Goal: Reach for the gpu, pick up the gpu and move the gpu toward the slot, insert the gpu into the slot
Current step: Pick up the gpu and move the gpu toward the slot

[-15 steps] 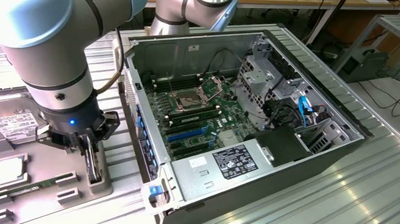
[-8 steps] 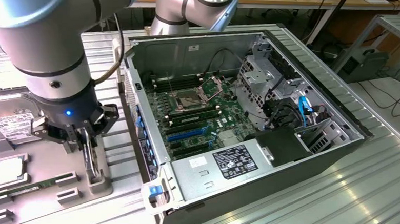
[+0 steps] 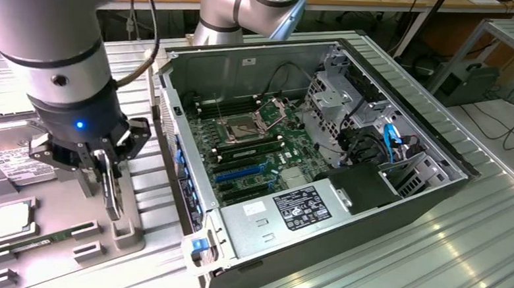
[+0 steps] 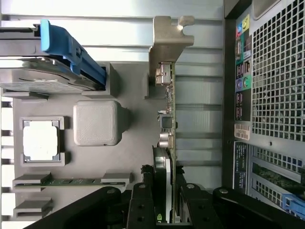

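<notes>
Exterior view, tool: the gripper (image 3: 107, 176) is seen clenched on the gpu (image 3: 113, 199), which is grasped from above.
Exterior view, task's thing: the gpu is held on edge over the grey fixture tray (image 3: 60, 203), at the exterior view's left. It is well apart from the slot (image 3: 237, 174) on the motherboard (image 3: 270, 148) inside the open computer case (image 3: 243, 64).
Exterior view, risk: the card's lower edge could be caught on the tray's holder block (image 3: 125, 233) if it is carried sideways too low. The case wall could also be struck on the way across.
Exterior view, hard to make out: whether the lower edge is clear of the holder cannot be told. The card is presented as a thin dark sliver only.
Wrist view, tool: the fingers (image 4: 142, 205) are pressed against both faces of the card, at the end away from its metal bracket (image 4: 167, 40).
Wrist view, risk: because the grip is taken at one end, the card could be tilted or slipped in the jaws. Its connector edge would then be brought askew to the slot.
Wrist view, hidden: the gripped end is covered by the fingers. The connector edge is turned away and cannot be judged.
Wrist view, cut off: the case's rear grille (image 4: 276, 71), well to the right of the bracket, is cropped by the frame edge.
</notes>
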`<state>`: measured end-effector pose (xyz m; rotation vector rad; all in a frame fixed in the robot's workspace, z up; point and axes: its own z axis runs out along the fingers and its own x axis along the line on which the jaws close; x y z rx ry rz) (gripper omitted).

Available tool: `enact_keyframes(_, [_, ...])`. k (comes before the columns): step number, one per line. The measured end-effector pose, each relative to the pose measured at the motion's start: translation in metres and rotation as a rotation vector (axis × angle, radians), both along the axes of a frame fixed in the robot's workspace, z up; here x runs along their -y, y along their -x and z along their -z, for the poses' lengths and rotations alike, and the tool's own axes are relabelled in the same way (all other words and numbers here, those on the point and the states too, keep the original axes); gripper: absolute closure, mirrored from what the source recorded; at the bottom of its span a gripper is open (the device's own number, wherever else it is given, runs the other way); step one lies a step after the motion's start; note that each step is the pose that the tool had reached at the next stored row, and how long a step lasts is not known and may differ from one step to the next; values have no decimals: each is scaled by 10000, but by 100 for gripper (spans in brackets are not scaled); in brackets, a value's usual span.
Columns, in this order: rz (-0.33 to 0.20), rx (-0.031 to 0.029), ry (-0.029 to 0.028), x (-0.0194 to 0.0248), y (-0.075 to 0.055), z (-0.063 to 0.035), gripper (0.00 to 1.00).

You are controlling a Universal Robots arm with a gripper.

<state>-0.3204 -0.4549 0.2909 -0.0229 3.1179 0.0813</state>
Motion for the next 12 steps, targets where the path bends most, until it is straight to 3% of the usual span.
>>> enact_keyframes(12, [0,0,0,0,0,-545,73])
